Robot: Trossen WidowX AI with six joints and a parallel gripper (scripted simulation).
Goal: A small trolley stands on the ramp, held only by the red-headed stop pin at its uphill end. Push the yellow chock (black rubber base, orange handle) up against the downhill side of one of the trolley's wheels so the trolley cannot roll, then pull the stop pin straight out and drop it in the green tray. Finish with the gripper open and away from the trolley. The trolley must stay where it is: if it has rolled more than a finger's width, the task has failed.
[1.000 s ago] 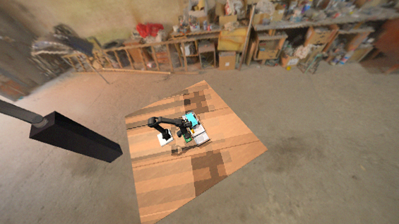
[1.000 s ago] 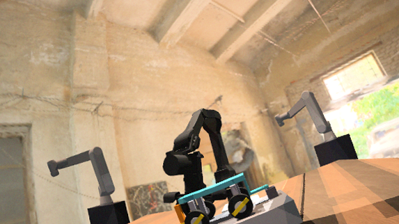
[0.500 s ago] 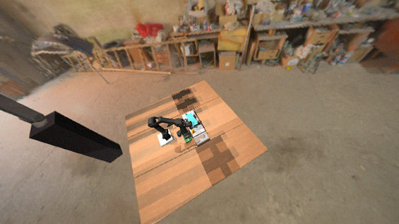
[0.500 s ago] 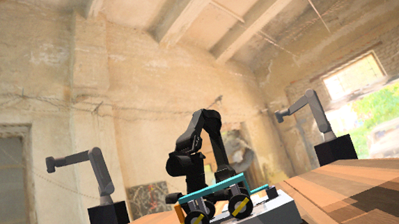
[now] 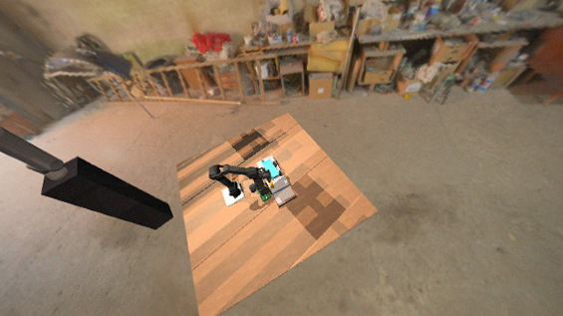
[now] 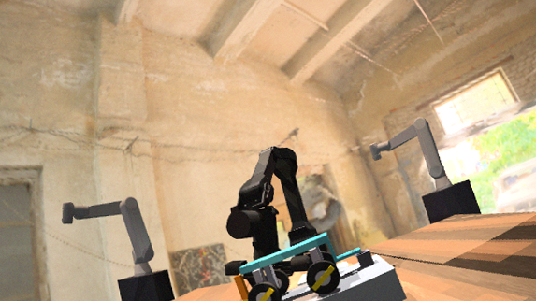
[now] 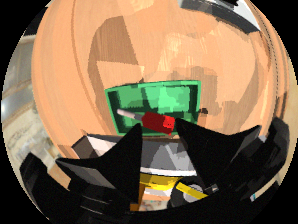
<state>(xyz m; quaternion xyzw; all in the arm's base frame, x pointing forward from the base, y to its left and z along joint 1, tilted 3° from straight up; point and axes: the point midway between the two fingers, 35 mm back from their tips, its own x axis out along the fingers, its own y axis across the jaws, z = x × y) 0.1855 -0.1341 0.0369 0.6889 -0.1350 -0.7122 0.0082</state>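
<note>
Top view: the arm (image 5: 240,169) (image 6: 292,189) stands on a white base plate (image 5: 227,201) near the tabletop's (image 5: 224,264) (image 6: 495,258) (image 7: 210,55) left edge and reaches toward the ramp (image 5: 286,197) (image 6: 365,290) (image 7: 165,160). The ramp lies inward from that edge, between the left and right corners. The green tray (image 5: 266,197) (image 7: 165,85) sits between base plate and ramp, closer to the ramp.

The trolley (image 5: 269,167) (image 6: 286,254), with its turquoise deck, stands on the ramp, toward the tabletop's far corner. In the exterior view its wheels are on the sloping surface, and the chock (image 5: 271,185) (image 6: 241,289) (image 7: 160,180) stands upright beside the downhill wheel (image 6: 264,298), orange handle up. Whether rubber and wheel actually touch is too small to tell.

In the wrist view the end effector (image 7: 158,124) has its fingers partway apart, neither wide nor narrow. The stop pin (image 7: 158,122) is out of the ramp. Its red head appears in line with the gap between the fingertips, and its pale shaft slants across the tray's interior. I cannot tell whether the fingers grip the head or the pin simply lies beyond them in the tray.
</note>
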